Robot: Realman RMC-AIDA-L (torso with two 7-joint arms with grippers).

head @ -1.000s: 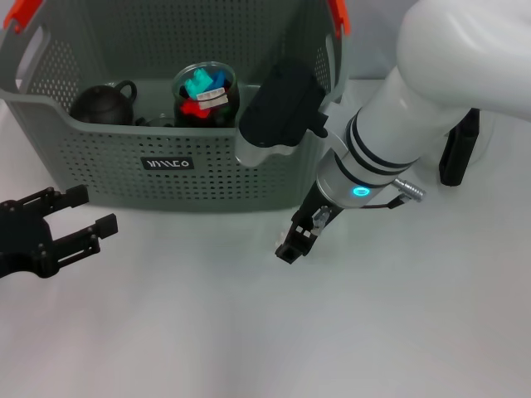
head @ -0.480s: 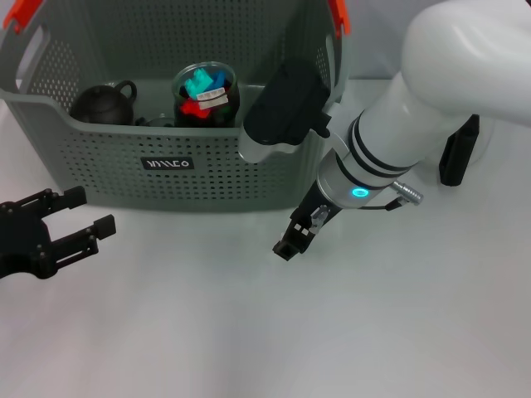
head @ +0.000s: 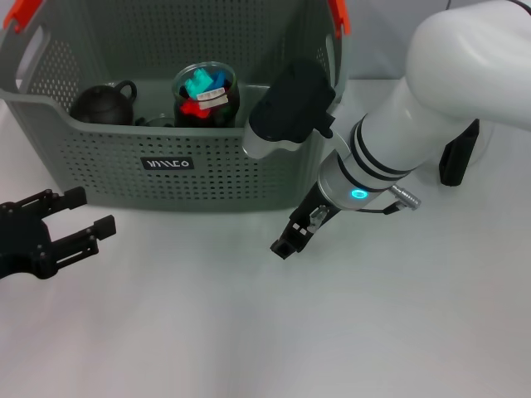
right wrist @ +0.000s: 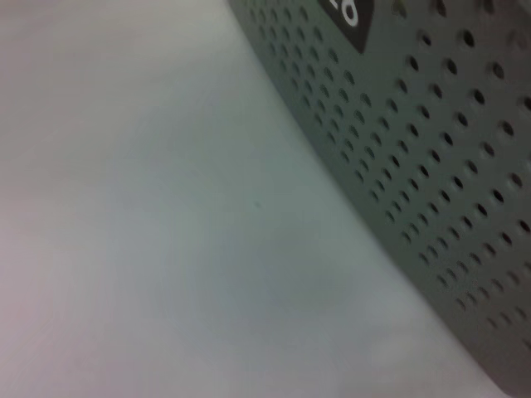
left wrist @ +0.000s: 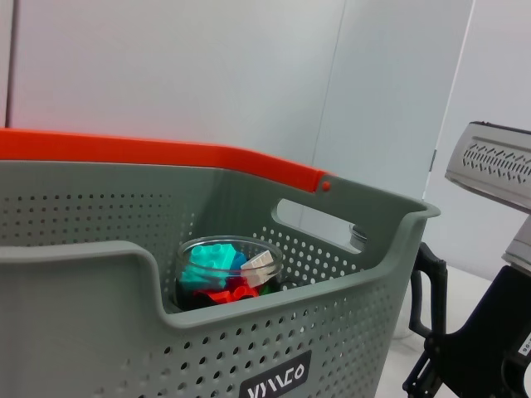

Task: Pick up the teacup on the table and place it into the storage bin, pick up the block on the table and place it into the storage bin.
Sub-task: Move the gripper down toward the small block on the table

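The storage bin (head: pixel 166 178) is a grey-green perforated basket with orange clips at the back left of the table. It also fills the left wrist view (left wrist: pixel 83 323) and one side of the right wrist view (right wrist: pixel 431 124). Inside it stands a clear glass teacup (head: pixel 205 93) (left wrist: pixel 228 269) holding teal and red blocks. My right gripper (head: pixel 284 246) hangs low over the table, just in front of the bin's right front corner, with nothing seen in it. My left gripper (head: pixel 93 209) is open and empty, off the bin's left front.
A dark round teapot (head: pixel 101 104) with a handle sits in the bin, left of the cup. A black upright piece (head: pixel 459 153) stands on the table at the right, behind my right arm. White tabletop stretches in front of the bin.
The right arm has shifted slightly, its gripper tip creeping a little to the left. The left gripper and the bin's contents have not moved.
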